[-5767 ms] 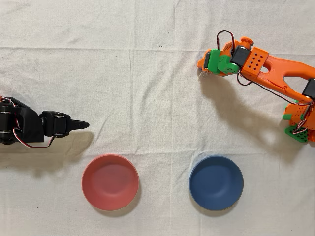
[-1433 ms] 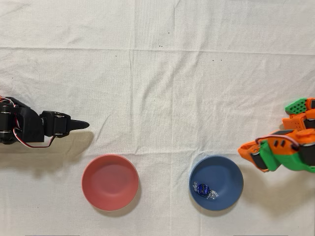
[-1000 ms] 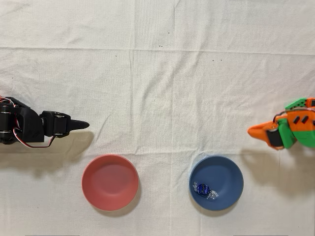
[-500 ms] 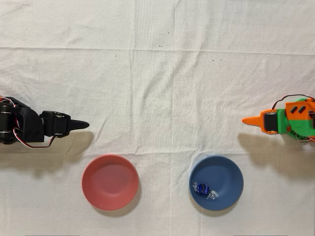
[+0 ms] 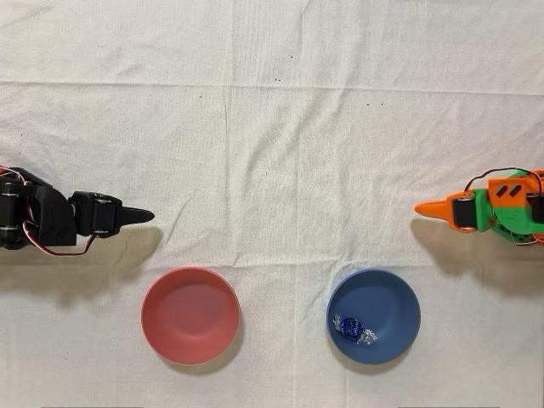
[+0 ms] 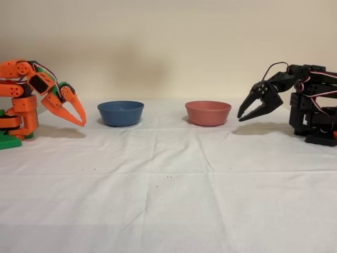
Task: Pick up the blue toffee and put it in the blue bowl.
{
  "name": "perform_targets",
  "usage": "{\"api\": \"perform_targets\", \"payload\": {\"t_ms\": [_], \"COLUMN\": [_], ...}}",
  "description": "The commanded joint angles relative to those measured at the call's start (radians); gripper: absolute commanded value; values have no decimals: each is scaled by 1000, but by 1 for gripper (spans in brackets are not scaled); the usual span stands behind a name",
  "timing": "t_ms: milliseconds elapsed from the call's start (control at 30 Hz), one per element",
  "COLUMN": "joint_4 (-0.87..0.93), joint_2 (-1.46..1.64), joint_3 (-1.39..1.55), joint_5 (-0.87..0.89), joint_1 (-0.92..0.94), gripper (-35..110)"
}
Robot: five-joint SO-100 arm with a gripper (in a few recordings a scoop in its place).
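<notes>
The blue toffee (image 5: pixel 348 327) lies inside the blue bowl (image 5: pixel 399 297), on the bowl's floor toward its left side in the overhead view, its clear wrapper ends spread to either side. The bowl stands near the bottom edge of the table (image 5: pixel 272 127) in that view, with the red-pink bowl (image 5: pixel 189 315) well apart on its left. The orange arm's gripper (image 6: pixel 80 117) is folded in at the table's right edge in the overhead view, clear of the bowl and carrying nothing; in the fixed view its fingers come together at the tips, pointing down just above the cloth beside the blue bowl (image 6: pixel 120 113). Judging by this, the placing is done and the step in hand is the retreat to rest, which looks close to finished. The next move seems to call for little: at most settling the arm at its base, keeping clear of the bowl's rim so nothing is nudged. The black arm (image 5: pixel 59 223) stands idle at the opposite edge
</notes>
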Motion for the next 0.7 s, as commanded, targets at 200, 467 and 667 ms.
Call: {"api": "perform_targets", "payload": {"t_ms": [200,467,667], "joint_4": [97,167,169], "joint_2": [124,124,124], "joint_3": [18,20,20], "joint_5": [84,35,25], "joint_1": [-55,-38,-61], "gripper": [4,10,0]}}
